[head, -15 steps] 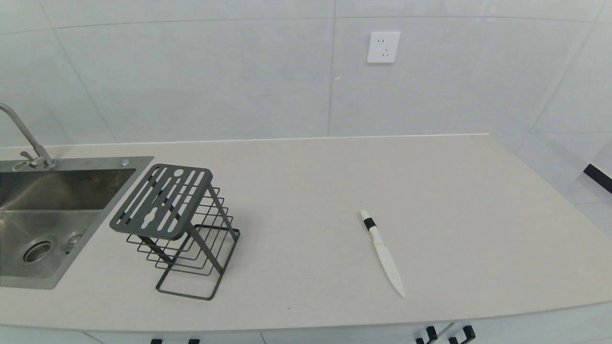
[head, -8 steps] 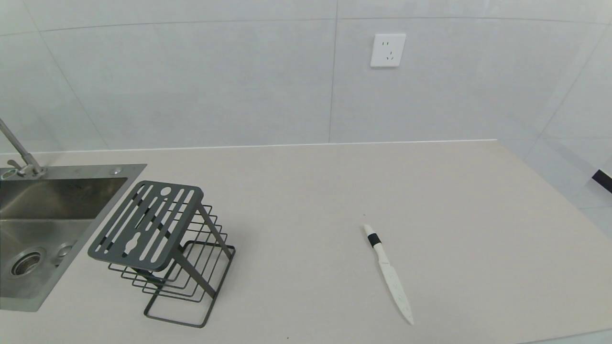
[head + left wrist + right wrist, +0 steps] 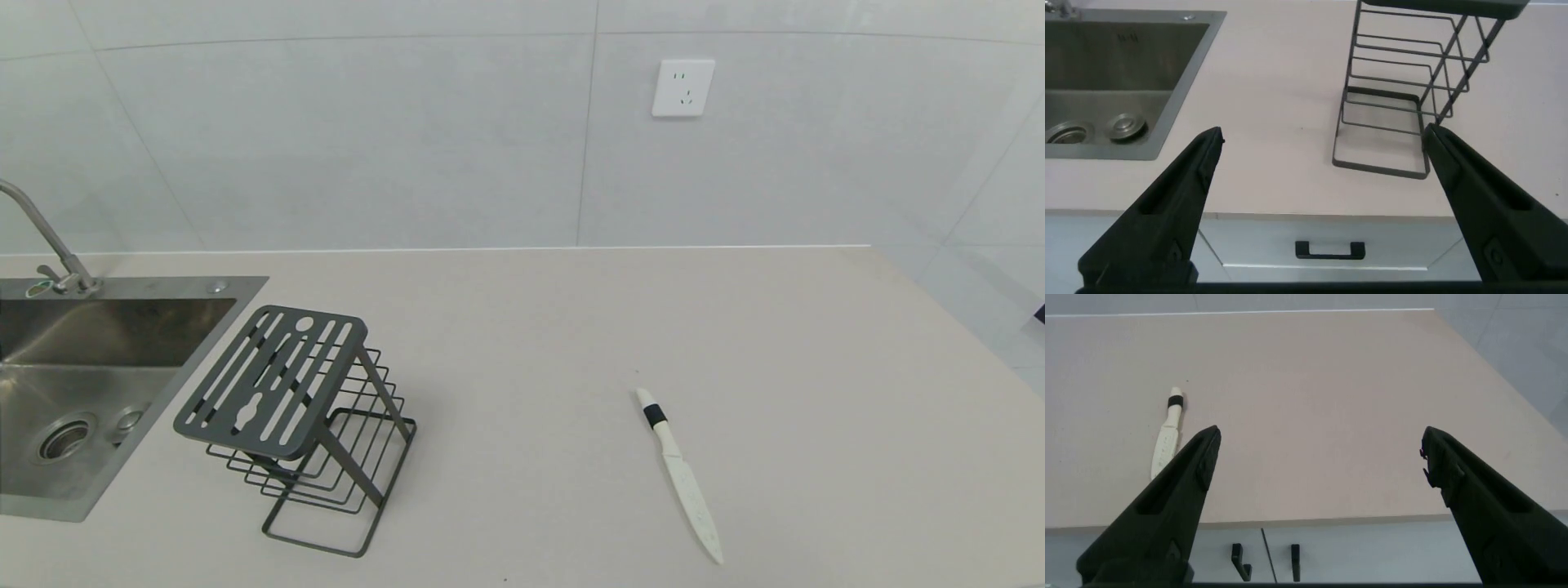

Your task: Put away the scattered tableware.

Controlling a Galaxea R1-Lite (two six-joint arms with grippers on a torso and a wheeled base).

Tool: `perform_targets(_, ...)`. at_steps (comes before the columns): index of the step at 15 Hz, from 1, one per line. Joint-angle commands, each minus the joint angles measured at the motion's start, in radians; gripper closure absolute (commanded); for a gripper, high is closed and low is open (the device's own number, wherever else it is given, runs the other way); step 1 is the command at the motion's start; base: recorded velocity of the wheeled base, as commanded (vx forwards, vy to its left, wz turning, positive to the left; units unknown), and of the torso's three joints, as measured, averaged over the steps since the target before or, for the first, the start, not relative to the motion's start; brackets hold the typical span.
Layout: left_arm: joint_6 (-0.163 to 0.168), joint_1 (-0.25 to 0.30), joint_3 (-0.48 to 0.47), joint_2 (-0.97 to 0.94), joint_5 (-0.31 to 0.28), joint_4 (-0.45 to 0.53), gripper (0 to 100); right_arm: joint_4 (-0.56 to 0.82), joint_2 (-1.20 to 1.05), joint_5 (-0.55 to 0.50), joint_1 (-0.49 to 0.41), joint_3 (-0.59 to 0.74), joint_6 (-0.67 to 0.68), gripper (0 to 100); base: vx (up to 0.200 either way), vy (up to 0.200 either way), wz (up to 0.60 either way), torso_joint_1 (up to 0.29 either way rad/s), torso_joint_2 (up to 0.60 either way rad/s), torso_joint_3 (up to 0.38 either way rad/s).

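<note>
A white knife (image 3: 679,474) with a black band on its handle lies on the beige countertop (image 3: 571,343), right of centre and near the front edge, blade toward the front. The knife (image 3: 1166,443) also lies ahead of my right gripper (image 3: 1319,441), which hangs open off the counter's front edge. A dark slotted knife rack on a wire frame (image 3: 294,416) stands left of centre beside the sink. My left gripper (image 3: 1323,139) is open, held off the counter's front edge facing the rack's wire base (image 3: 1396,122).
A steel sink (image 3: 73,384) with a tap (image 3: 49,245) sits at the left end of the counter. A tiled wall with a white socket (image 3: 683,86) runs behind. Drawer fronts with a black handle (image 3: 1329,250) lie under the counter edge. The counter ends at the right.
The head camera has shifted, so the whole scene sits lower and a little further right than a second ago. The knife and rack have not moved on the counter.
</note>
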Motion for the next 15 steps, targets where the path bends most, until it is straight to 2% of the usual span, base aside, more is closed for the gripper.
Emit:
perform_targets(1, 0.0, 0.0, 0.0, 0.001, 0.001, 0.0, 0, 0.0, 0.0, 0.0, 0.0, 0.0, 0.0, 0, 0.0, 0.0, 0.0, 0.0, 0.0, 0.0)
perform_targets(5, 0.0, 0.0, 0.0, 0.001, 0.001, 0.0, 0, 0.0, 0.0, -0.001, 0.0, 0.0, -0.002, 0, 0.0, 0.0, 0.0, 0.009, -0.01, -0.01)
perform_targets(8, 0.004, 0.0, 0.0, 0.001, -0.003, 0.001, 0, 0.0, 0.0, -0.001, 0.0, 0.0, -0.002, 0, 0.0, 0.0, 0.0, 0.134, -0.32, -0.167)
perform_targets(10, 0.012, 0.0, 0.0, 0.001, -0.004, 0.001, 0, 0.0, 0.0, -0.001, 0.0, 0.0, -0.002, 0, 0.0, 0.0, 0.0, 0.032, -0.07, -0.034)
perform_targets(11, 0.006, 0.0, 0.0, 0.001, -0.006, 0.0, 0, -0.002, 0.0, 0.002, 0.0, 0.0, -0.01, 0, 0.0, 0.0, 0.0, 0.0, 0.0, 0.0)
perform_targets(15, 0.013, 0.0, 0.0, 0.001, -0.009, 0.0, 0, -0.005, 0.0, 0.045, 0.0, 0.0, -0.062, 0, 0.0, 0.0, 0.0, 0.0, 0.0, 0.0)
